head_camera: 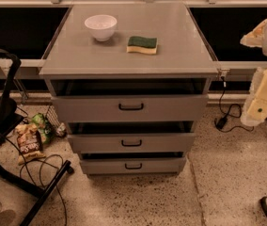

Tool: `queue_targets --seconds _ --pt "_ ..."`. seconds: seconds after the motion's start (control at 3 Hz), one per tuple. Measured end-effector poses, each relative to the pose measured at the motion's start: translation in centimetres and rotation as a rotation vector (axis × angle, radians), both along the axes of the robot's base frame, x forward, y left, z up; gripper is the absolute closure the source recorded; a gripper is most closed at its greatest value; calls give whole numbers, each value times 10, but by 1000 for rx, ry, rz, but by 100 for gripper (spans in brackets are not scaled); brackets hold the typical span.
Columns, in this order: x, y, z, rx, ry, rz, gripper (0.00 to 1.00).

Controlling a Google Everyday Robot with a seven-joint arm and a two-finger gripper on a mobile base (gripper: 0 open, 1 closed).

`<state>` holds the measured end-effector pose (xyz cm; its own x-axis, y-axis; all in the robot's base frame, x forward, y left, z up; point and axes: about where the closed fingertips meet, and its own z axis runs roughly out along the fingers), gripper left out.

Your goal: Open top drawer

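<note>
The tool (261,103) hangs at the scene's right edge, well apart from the top drawer (171,108); whether it is open or closed cannot be told.

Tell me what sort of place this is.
Likely an office or lab corner: a grey drawer cabinet, loose cables on the speckled floor, and a black chair frame at left. The gripper hangs at the right edge, clear of the top drawer.
</note>
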<state>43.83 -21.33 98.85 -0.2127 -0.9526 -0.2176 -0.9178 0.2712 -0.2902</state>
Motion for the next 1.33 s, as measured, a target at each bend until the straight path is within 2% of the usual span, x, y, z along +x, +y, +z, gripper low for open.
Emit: queue_targets --seconds 0.33,0.67,1.0,1.33 --pt "0 0 0 0 0 0 0" --pt "-1 8 -20 -32 8 31 0" --pt "-6 30 -102 -133 48 104 0" --pt "-8 36 -164 -149 89 128 0"
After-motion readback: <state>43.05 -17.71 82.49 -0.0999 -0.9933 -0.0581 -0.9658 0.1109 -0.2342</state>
